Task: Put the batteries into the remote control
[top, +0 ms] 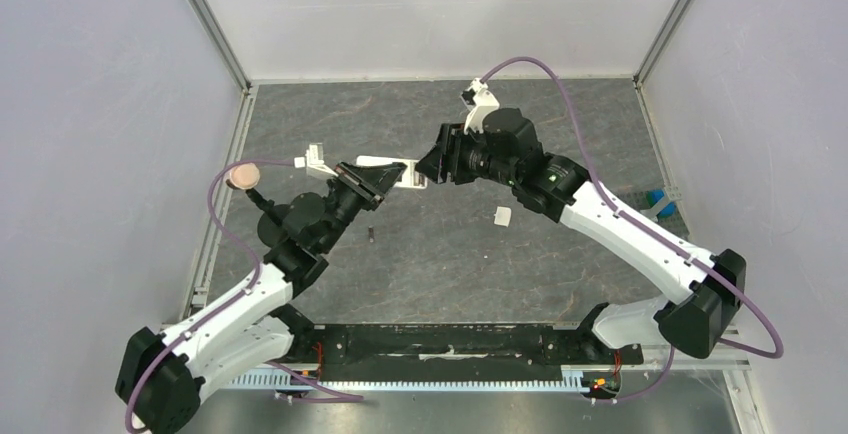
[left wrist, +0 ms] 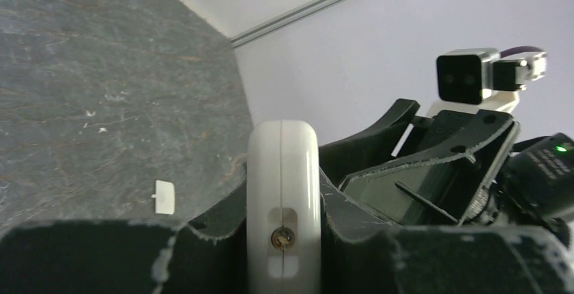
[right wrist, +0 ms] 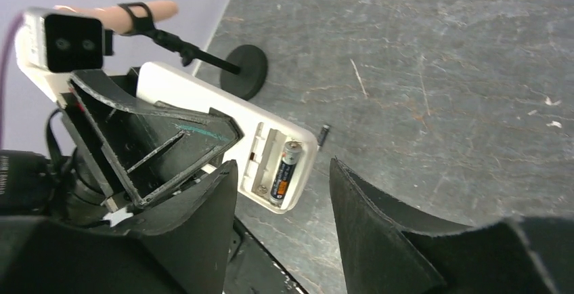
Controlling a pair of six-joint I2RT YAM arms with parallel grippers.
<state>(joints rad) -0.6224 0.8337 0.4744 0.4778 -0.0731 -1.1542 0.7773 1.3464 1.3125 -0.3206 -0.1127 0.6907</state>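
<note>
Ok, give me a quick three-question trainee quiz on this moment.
1. True or false: the left hand holds the remote.
2. How many batteries are seated in the remote? A none, B one, C two.
3. Fill in: the white cover lies on the ___.
Key: 1 true; 2 B; 3 table.
</note>
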